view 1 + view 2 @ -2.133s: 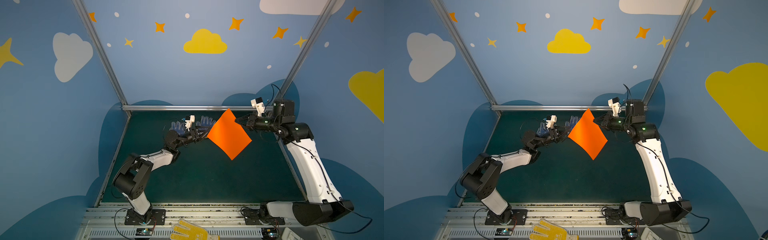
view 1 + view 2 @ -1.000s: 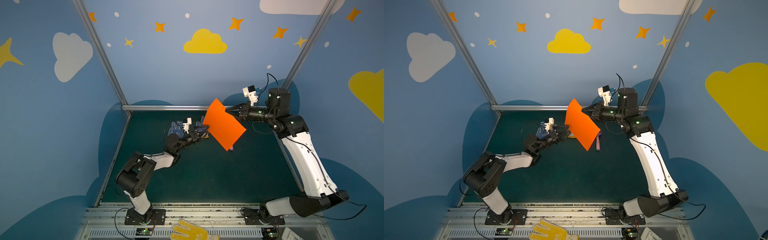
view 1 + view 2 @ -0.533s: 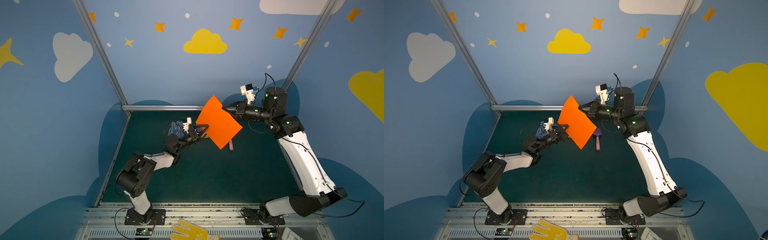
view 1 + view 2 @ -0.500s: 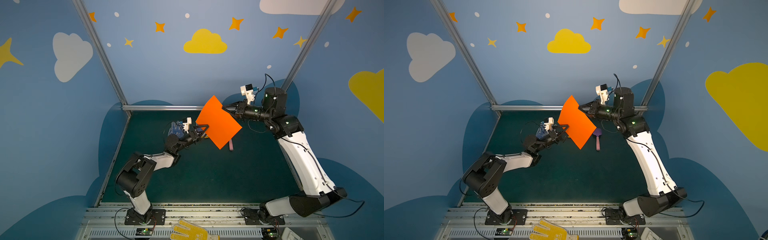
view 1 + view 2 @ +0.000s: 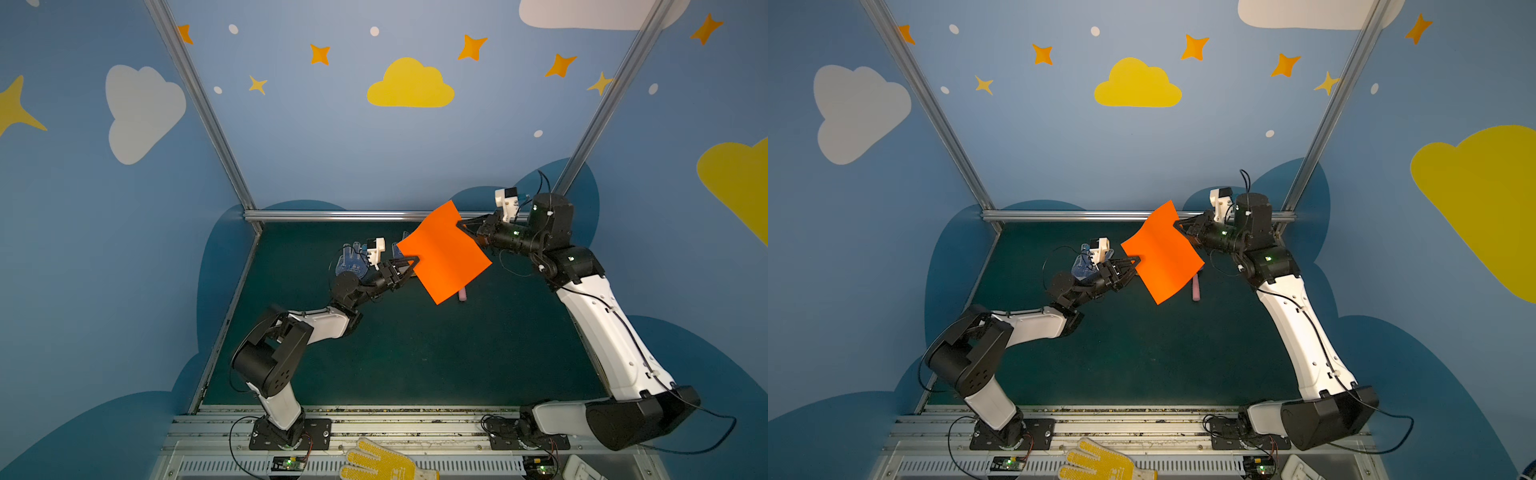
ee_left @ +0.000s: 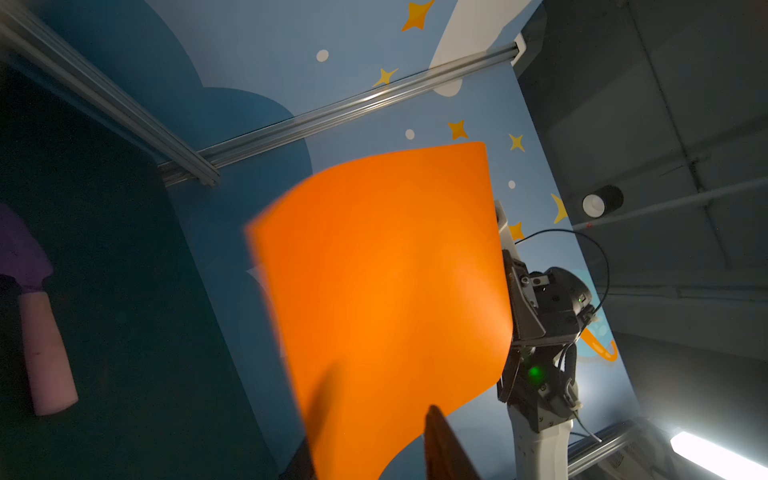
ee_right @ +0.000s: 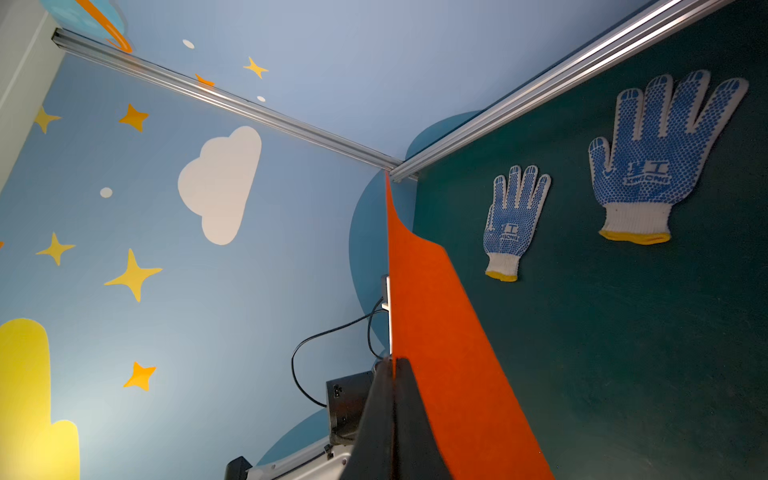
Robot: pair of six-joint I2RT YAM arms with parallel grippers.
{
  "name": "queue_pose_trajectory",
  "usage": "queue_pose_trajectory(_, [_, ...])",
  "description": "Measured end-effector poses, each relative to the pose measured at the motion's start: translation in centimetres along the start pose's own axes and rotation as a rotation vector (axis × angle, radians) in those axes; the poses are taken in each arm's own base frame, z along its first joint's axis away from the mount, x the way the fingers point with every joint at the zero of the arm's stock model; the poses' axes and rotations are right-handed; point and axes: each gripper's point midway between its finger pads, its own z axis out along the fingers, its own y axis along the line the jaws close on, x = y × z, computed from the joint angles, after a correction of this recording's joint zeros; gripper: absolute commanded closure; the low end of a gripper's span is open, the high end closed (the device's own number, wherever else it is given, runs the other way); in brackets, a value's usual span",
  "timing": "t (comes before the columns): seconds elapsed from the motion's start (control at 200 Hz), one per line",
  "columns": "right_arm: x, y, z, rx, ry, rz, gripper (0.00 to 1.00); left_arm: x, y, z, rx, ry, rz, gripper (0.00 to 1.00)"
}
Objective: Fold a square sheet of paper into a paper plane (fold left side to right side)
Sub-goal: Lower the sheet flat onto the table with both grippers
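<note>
Pre-fold, mid-frame: our right gripper (image 5: 462,226) pinches the square sheet of paper (image 5: 444,255) aloft, our left gripper (image 5: 413,262) straddles its left edge, and we cannot tell if it is clamped; next we likely lay it flat.

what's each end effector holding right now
left end effector: around the square sheet of paper, grip cannot be told
right end effector: closed on it

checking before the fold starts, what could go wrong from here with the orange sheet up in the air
1. The square sheet of thin orange paper hangs bowed in the air, pinched at one edge by the right end effector; the left end effector is at its opposite edge, grip unclear. Pulling apart could tear or slip it.
2. The purple-and-pink toy shovel lies on the green mat below; laying the sheet there could spoil the crease.
</note>
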Motion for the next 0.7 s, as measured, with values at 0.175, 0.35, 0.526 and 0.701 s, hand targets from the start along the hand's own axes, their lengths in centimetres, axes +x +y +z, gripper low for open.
queue_pose_trajectory(0.175, [0.2, -0.8, -0.2, 0.01, -0.014, 0.012, 1.0, -0.3, 0.7, -0.4, -0.019, -0.018, -0.025, 0.91])
queue_pose_trajectory(0.35, [1.0, -2.5, 0.0, 0.044, -0.002, 0.032, 0.92, -0.7, 1.3, -0.9, -0.038, -0.031, -0.043, 0.97])
queue_pose_trajectory(0.526, [2.2, -4.8, -0.9, 0.128, -0.005, 0.028, 0.43, -0.7, 3.2, -2.4, -0.132, -0.033, -0.074, 0.97])
queue_pose_trajectory(0.701, [4.2, -8.2, -3.3, 0.259, -0.016, 0.007, 0.28, 0.3, 3.8, -4.3, -0.269, 0.002, -0.047, 0.97])
